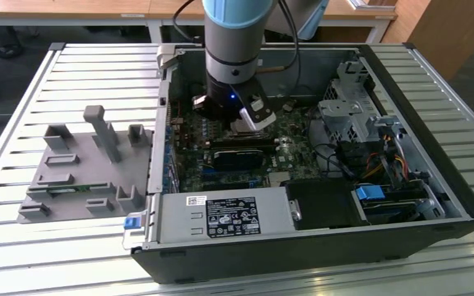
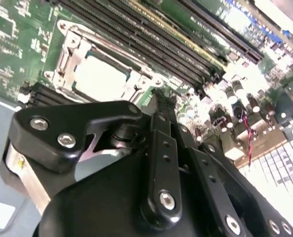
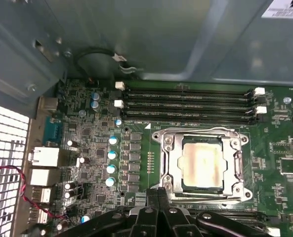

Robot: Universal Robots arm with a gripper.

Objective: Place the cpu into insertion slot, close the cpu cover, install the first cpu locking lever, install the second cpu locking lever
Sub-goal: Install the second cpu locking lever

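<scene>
The cpu, a small square chip with a pale metal top, lies flat in the insertion slot, of which a dark edge shows around it. The silver cpu cover lies down over the chip, framing it through its window. A thin wire lever runs along one side of the socket. My gripper hovers just beside the socket, its black fingers pressed together with nothing between them. In the exterior view the gripper hangs low inside the open computer case, over the green motherboard.
Long black memory slots run beside the socket. A long black module and the power supply lie towards the case front. Drive cages and cables fill the exterior view's right. A grey fixture stands outside the case.
</scene>
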